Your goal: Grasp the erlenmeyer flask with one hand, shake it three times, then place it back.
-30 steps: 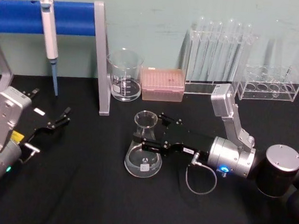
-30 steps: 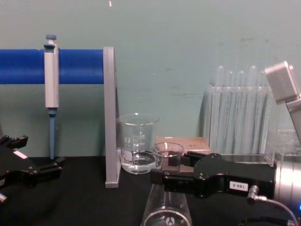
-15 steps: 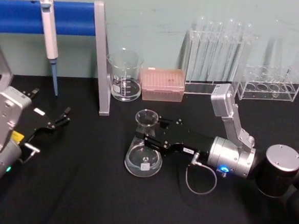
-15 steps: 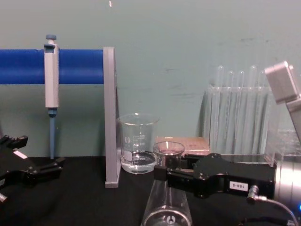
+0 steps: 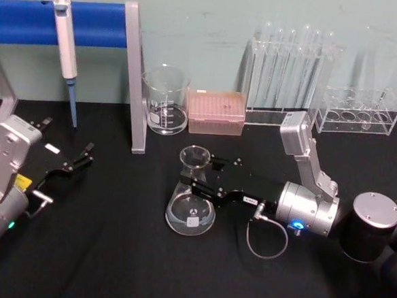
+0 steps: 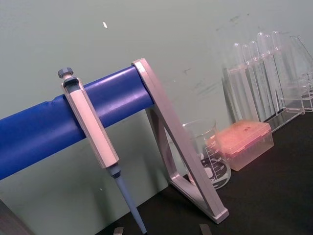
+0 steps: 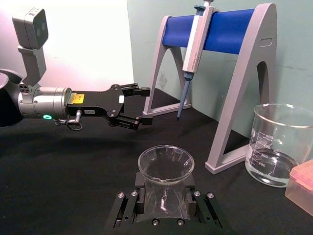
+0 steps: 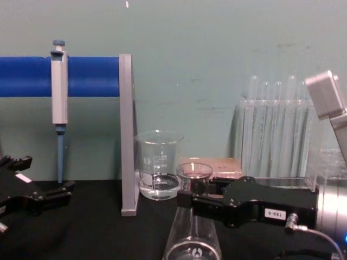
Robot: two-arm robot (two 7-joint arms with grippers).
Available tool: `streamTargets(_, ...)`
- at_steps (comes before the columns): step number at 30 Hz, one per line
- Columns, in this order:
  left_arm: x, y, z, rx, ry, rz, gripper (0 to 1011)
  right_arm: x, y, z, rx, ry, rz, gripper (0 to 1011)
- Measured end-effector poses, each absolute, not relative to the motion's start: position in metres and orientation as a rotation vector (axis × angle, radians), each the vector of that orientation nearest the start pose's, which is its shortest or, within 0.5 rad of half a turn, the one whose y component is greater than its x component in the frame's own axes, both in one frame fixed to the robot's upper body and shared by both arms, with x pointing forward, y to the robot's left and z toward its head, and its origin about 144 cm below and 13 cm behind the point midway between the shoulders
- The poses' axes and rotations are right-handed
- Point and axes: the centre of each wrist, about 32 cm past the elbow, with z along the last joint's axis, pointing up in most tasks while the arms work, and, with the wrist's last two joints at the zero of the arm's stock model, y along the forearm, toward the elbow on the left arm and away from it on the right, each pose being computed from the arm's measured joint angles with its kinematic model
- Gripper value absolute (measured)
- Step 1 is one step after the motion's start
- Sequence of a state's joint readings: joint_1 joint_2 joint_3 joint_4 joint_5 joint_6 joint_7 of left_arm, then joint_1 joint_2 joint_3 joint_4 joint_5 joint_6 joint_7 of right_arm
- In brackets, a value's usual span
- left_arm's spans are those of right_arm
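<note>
1. The left gripper (image 5: pixel 85 156): I log it parked at the left of the black table (image 5: pixel 109 252), fingers spread, holding nothing.
2. The beaker (image 5: pixel 166 100): at the back, beside the grey stand leg (image 5: pixel 136 83).
3. The erlenmeyer flask (image 5: pixel 190 213): clear glass, conical, with a narrow neck, rimmed mouth and wide round base bearing a small white mark. It stands upright at mid-table, in front of the beaker.
4. The right gripper (image 5: pixel 196 183): I see its black fingers closed on the flask's neck.
</note>
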State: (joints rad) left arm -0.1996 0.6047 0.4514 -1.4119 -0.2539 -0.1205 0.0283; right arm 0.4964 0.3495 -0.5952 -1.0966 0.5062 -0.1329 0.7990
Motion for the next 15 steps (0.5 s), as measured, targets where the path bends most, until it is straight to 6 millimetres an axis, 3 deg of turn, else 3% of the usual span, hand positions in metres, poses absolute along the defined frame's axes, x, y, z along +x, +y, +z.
streamTargets(15,0.4886,0.3097,1.1398,0.304,-0.285,1.248,1001,0.5605,-0.2225,1.149,-0.027,0.018,-0.469,449)
